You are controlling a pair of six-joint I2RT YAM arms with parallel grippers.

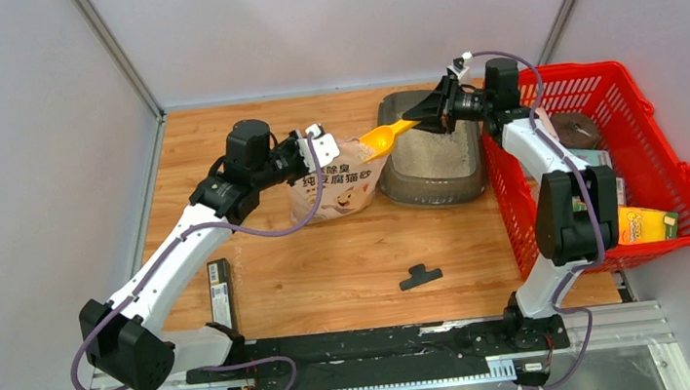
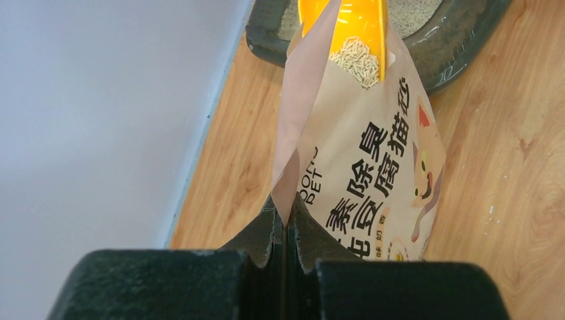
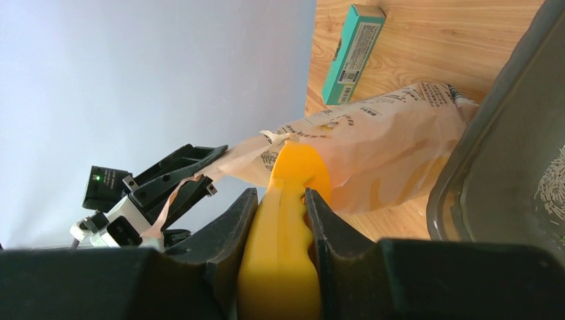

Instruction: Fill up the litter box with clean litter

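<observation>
The dark grey litter box point(image 1: 404, 186) lies at the back centre with a layer of pale litter point(image 1: 434, 150) in it; its rim shows in the left wrist view point(image 2: 460, 50) and its wall in the right wrist view point(image 3: 493, 153). The pink-white litter bag point(image 1: 335, 188) stands just left of it. My left gripper point(image 2: 286, 212) is shut on the bag's top edge point(image 2: 293, 160), holding it open. My right gripper point(image 3: 281, 200) is shut on the handle of the yellow scoop point(image 3: 283, 247). The scoop's bowl point(image 2: 353, 40) sits at the bag's mouth with litter granules point(image 2: 354, 59) in it.
A red mesh basket point(image 1: 666, 158) with boxes stands right of the litter box, around my right arm. A teal-edged box point(image 1: 220, 293) lies front left and shows in the right wrist view point(image 3: 350, 53). A small black T-shaped part point(image 1: 420, 277) lies front centre. Grey walls enclose the table.
</observation>
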